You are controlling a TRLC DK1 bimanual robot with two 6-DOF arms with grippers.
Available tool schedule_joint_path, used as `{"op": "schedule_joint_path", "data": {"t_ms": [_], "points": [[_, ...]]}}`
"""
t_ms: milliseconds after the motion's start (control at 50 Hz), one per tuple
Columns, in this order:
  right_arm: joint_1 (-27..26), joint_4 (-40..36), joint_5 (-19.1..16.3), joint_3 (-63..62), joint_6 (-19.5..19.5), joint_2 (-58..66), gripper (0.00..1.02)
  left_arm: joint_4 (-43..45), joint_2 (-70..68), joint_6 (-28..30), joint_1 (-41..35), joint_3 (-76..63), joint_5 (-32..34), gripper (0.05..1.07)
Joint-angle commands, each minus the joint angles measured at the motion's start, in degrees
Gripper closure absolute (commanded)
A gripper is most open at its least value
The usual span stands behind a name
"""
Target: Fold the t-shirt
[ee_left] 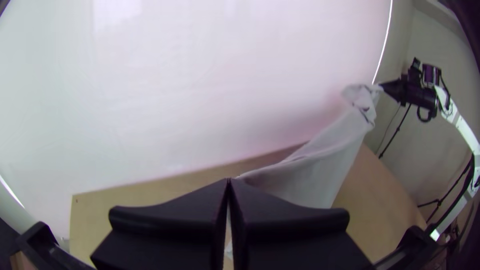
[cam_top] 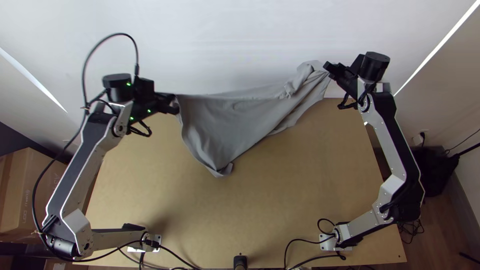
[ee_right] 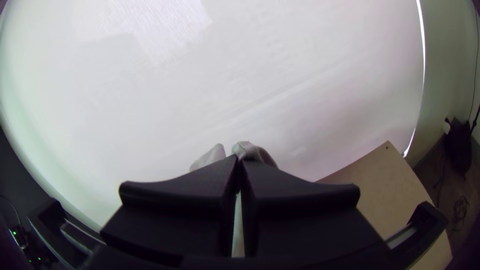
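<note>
1. Gripping is being handled at both ends, fwiw. The left gripper (cam_top: 175,103), left of centre in the upper half of the top view, is closed on one corner of the grey t-shirt (cam_top: 225,117).
2. The right gripper (cam_top: 327,66), up toward the upper right, is clamped on the other end, where the fabric is gathered and kinda twisted. Whether sleeve or hem is pinched can't be told.
3. Between them the shirt is strung across the upper middle of the frame, with a loose point drooping toward the centre. Whether the wooden table (cam_top: 280,200) is touched by that point can't be made out. No neat fold has been made.
4. Handling-wise, it's probably light, soft and floppy, so nothing fragile to be babied. Slipping could be a thing if only a thin edge is pinched, and more creases may be added if it's pulled unevenly.
5. For holds, two matching corners along one edge would be best taken, tbh. The bunched end should probably be laid down, opened out and regripped at its outer corner before any folding is tried.
</note>
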Motion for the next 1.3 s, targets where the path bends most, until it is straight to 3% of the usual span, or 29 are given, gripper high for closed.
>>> {"op": "schedule_joint_path", "data": {"t_ms": [0, 260, 480, 680, 1020, 1280], "points": [[1.33, 3.34, 2.25, 2.34, -3.73, -5.25, 1.0, 1.39, -1.07, 0.79, 1.83, 6.02, 0.75, 1.05], [3.27, 11.16, 3.57, 1.11, -5.22, -15.53, 1.0, 1.65, -2.39, -0.18, 3.5, 16.75, 0.75, 1.05], [7.92, 12.57, 3.39, 0.14, -5.92, -25.46, 1.0, 2.97, -9.16, -3.6, 3.5, 18.85, 0.13, 1.05], [12.49, 8.61, 2.69, -0.56, -7.07, -34.16, 1.0, 2.44, -18.56, -5.36, 1.66, 18.33, -2.15, 1.05], [14.52, -2.64, 0.23, -2.5, -4.43, -44.18, 1.0, 2.0, -30.17, -4.48, 1.22, 17.01, -4.44, 1.05], [16.63, -3.78, -3.11, 1.19, -2.85, -45.94, 1.0, 1.56, -32.63, -9.23, 1.22, 17.8, -4.35, 1.05]]}}
